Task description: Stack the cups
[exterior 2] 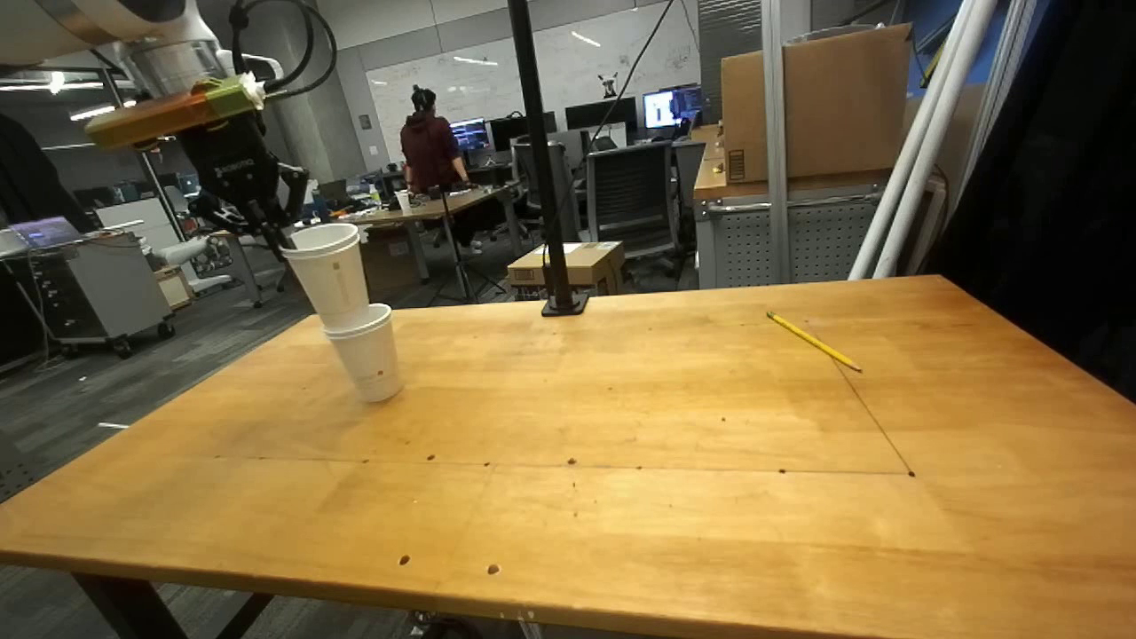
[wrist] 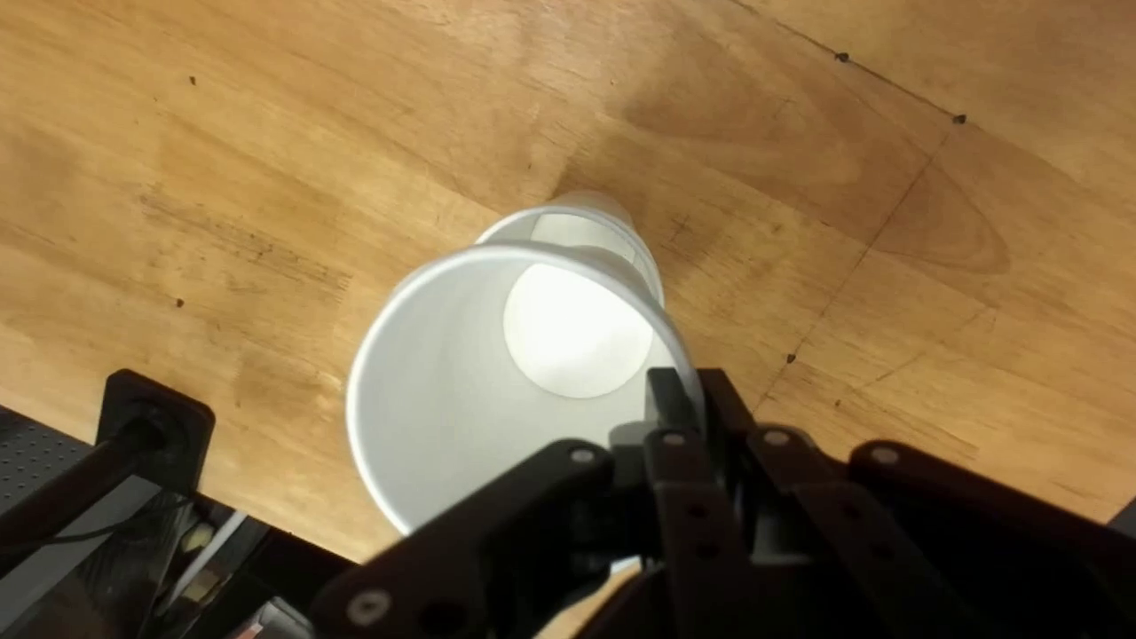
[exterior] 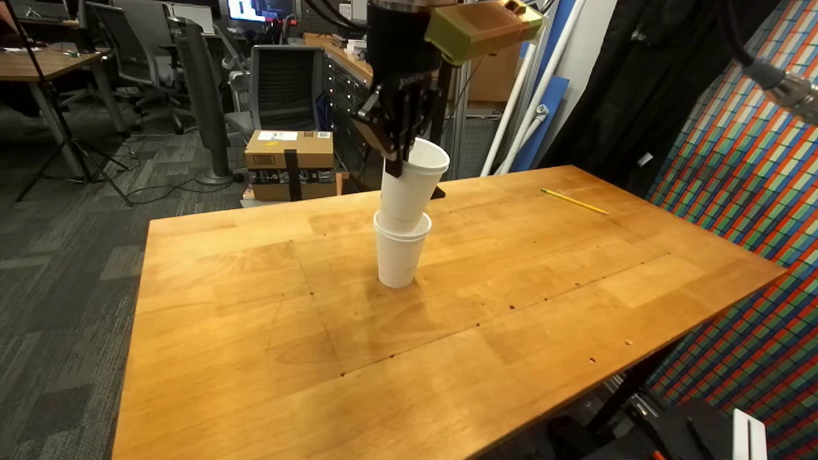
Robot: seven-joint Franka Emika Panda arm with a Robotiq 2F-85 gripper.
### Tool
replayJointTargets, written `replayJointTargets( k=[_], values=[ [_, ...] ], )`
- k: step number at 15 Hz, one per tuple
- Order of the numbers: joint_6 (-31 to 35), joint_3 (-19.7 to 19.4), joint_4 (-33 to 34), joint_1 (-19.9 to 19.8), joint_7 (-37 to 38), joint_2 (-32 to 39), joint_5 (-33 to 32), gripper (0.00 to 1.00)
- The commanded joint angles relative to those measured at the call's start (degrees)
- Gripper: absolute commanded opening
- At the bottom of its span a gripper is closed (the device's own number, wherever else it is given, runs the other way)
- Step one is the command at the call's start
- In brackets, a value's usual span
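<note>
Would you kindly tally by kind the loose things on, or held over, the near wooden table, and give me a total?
White cups: 2
Yellow pencil: 1
Total: 3

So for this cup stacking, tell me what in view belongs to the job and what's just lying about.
For the job:
gripper
upper cup, its rim in the gripper
lower cup, beneath it

Not part of it:
pencil on the table
large cardboard box
black post
chair
</note>
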Motion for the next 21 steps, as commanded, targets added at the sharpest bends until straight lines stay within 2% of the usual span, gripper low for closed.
replayJointTargets(
  k=[1, 13, 14, 15, 17, 18, 21],
  values=[
    [2.03, -0.57, 2.49, -0.01, 1.17, 3.1, 1.35, 0.0],
    [-0.13, -2.5, 8.28, -0.43, 2.51, 13.41, -0.07, 0.01],
    [-0.2, -2.81, 8.61, -0.45, 2.86, 14.01, -0.48, 0.05],
    [-0.69, -3.14, 8.93, -0.47, 3.32, 14.41, -0.81, 0.26],
    [-1.02, -3.71, 9.48, -0.53, 3.66, 14.9, -1.12, 0.31],
    [-0.89, -3.93, 9.7, -0.53, 3.7, 15.04, -1.18, 0.36],
    [0.5, -4.6, 9.66, -0.73, 4.13, 13.73, -1.98, 0.63]
  ],
)
